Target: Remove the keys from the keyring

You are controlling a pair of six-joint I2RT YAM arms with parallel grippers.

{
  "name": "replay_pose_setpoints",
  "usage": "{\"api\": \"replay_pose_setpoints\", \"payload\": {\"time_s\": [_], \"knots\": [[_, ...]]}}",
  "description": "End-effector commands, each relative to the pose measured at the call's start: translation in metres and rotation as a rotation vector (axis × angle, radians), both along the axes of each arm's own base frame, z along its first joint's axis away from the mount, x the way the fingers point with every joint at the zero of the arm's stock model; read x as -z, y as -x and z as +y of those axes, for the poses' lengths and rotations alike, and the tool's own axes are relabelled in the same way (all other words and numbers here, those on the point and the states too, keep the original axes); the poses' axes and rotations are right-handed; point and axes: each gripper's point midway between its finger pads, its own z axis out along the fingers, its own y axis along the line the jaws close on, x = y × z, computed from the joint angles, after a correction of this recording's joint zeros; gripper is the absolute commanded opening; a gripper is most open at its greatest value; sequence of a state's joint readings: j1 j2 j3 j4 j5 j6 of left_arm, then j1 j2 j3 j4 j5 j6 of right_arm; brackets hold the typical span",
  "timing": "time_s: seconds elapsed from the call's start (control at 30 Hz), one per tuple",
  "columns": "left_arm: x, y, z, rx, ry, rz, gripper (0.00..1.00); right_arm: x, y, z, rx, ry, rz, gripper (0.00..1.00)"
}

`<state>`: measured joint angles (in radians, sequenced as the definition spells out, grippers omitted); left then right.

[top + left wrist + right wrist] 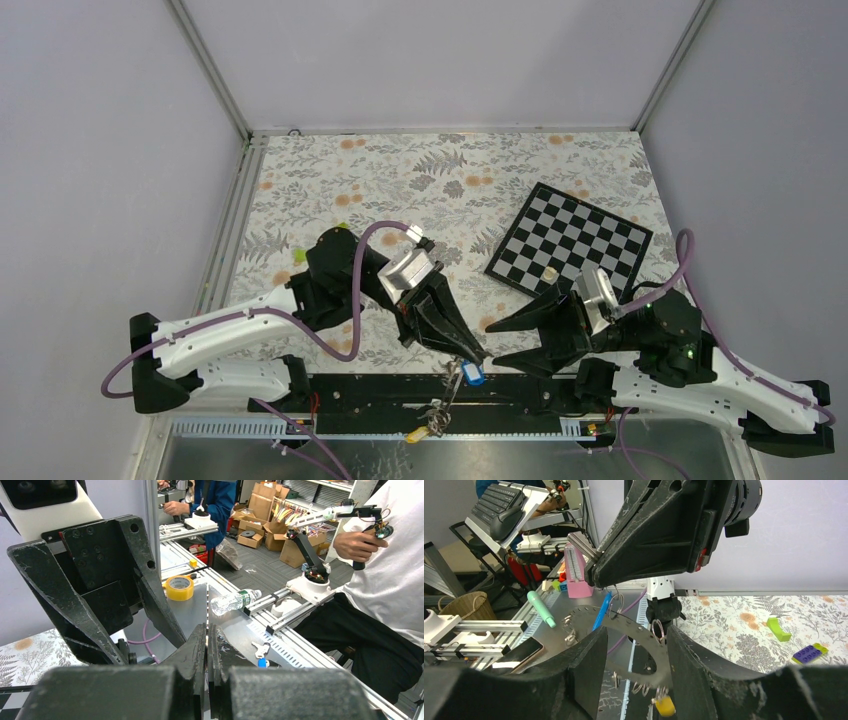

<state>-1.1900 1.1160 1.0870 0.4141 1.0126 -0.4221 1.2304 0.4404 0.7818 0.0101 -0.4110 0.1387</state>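
Status: no key is coming off yet, as far as I'm seeing. Left claw (pixel 593 575) is clamping fully closed on a silver key on the keyring (pixel 644 647). The ring is hanging tilted in the air just past the near edge of the surface (pixel 330 200), roughly midway along that edge, between the two arm bases.

Keys are dangling from it:
- The blue-headed key (pixel 602 611) is hanging right under the left claw.
- The yellow tag (pixel 665 706) is sitting at the bottom of the ring.
- A few plain silver keys (pixel 569 630) are hanging off the ring's outer rim.

Right claw (pixel 634 635) is standing half-wide and gripping nothing, with the ring showing between its fingers in its own view. I'm reading that as lining up for a pick, so I'm judging the job as barely started, with every key I can see left to do.

Hard to make out:
- The blue key is blocking the exact spot where the left claw is pinching the silver key.
- I can't tell whether the right fingers are touching the ring or just flanking it.
- I'm not getting a key count. The bottom cluster is running off the frame in the right wrist view and is tiny from overhead.
- The left wrist view is showing the held key edge-on, as only a thin line.
- The arms are covering the near strip of the surface, so a loose key there would be hidden.
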Motion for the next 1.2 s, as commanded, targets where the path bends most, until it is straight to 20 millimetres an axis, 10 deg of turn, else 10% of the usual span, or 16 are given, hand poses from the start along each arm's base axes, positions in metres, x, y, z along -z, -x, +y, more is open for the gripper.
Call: {"api": "replay_pose_setpoints", "payload": {"time_s": [0.0,0.4,1.17], "knots": [[-0.036,0.007,0.012,0.022,0.13,-0.057,0.0,-0.014,-0.002,-0.007,0.026,-0.028,-0.037,0.54],[-0.032,0.012,0.013,0.075,0.099,-0.045,0.01,-0.005,-0.001,-0.003,0.007,0.034,-0.092,0.81],[-0.028,0.014,0.011,0.11,0.074,-0.031,0.03,0.005,0.01,0.012,-0.098,0.098,-0.115,0.85]]}}
